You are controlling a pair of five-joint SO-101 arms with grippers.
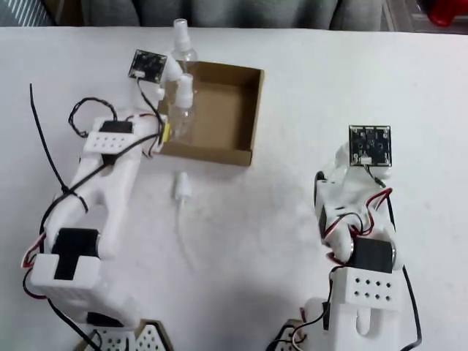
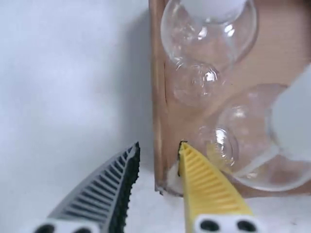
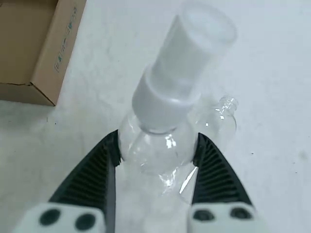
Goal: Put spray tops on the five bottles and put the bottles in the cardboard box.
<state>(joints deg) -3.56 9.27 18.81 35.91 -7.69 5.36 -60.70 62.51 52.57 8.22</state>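
Bottle (image 3: 165, 155) with spray top is clamped in the right gripper (image 3: 158, 141); the left gripper (image 2: 159, 145) stands open, empty, astride the box (image 2: 157, 87) wall.

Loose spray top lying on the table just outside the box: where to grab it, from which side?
Grip the white head of the spray top, not its thin tube, which would likely flex. It lies flat, head toward the cardboard box, tube trailing away, so come straight down with tool fingers across the head.
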